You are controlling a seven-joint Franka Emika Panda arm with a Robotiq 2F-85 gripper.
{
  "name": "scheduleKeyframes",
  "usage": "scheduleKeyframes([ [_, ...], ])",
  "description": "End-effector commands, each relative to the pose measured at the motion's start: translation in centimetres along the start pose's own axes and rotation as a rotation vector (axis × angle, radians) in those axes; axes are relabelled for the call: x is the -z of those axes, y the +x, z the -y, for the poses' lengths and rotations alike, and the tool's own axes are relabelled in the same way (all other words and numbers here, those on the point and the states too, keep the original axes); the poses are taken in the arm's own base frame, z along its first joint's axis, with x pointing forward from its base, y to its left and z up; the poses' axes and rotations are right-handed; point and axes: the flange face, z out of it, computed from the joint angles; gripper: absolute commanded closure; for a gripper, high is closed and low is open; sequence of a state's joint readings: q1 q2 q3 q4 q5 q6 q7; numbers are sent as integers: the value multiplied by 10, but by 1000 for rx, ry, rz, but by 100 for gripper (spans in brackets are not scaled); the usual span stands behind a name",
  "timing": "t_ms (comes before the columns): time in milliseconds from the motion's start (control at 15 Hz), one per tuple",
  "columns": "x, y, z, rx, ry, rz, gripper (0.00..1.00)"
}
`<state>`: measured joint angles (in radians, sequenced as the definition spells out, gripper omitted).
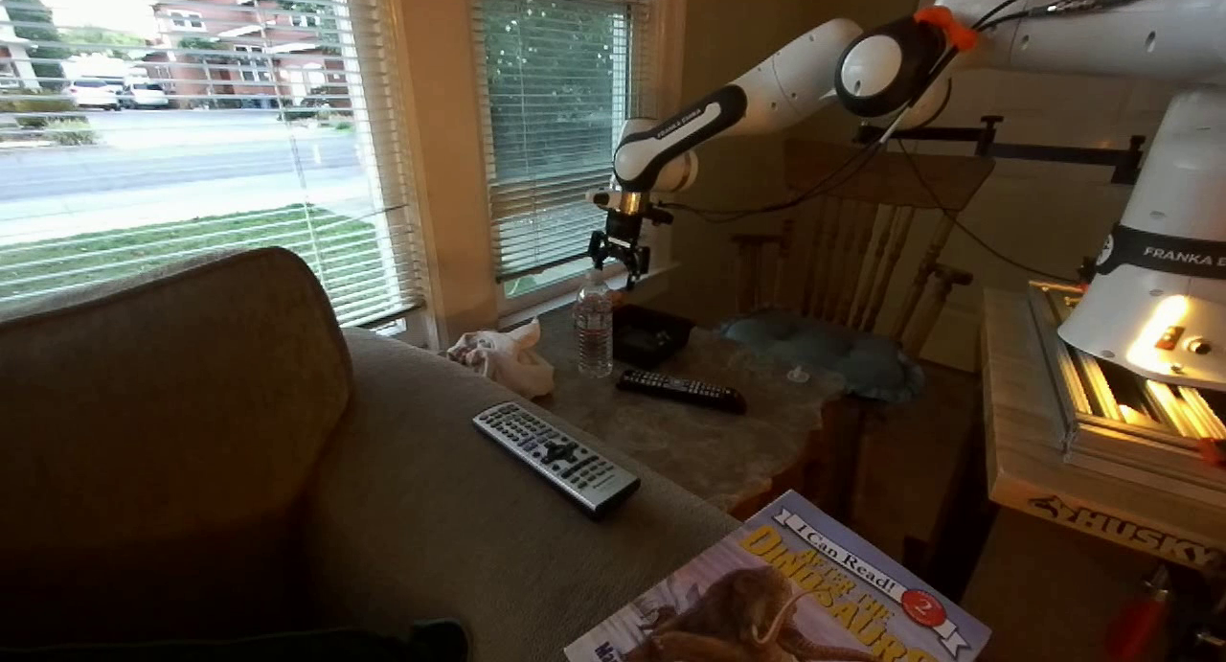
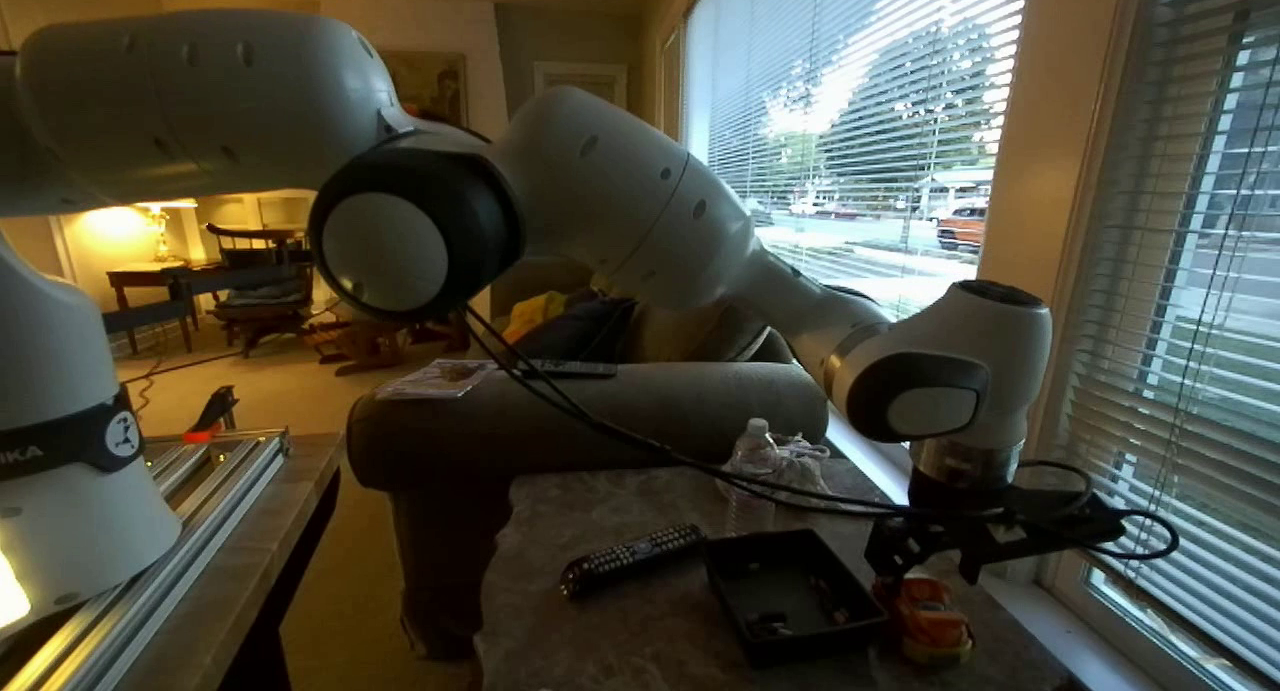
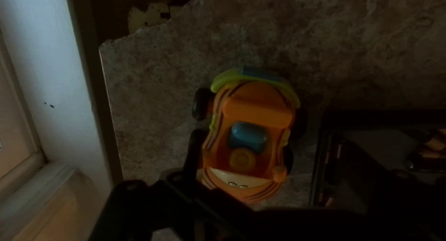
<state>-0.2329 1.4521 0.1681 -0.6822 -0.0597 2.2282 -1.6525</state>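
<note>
The toy car (image 3: 248,136) is formed of smooth plastic, the bottle (image 1: 595,334) of clear, glossy plastic. The bench (image 3: 156,94) is surfaced in a mottled, stone-like finish, and the sofa (image 1: 412,470) is covered in matt cloth.

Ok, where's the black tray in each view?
In an exterior view: black tray near centre, right of the bottle.
In an exterior view: black tray low, right of centre, beside the toy car.
Wrist view: black tray at the right edge, cut off.
Shared landmark: the tabletop under it.
</note>
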Motion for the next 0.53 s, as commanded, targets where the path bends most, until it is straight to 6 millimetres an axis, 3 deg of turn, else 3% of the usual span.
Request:
scheduleKeyframes([
  [0, -7, 0, -1, 42, 2, -16, 0],
  [467, -7, -6, 3, 30, 22, 17, 0],
])
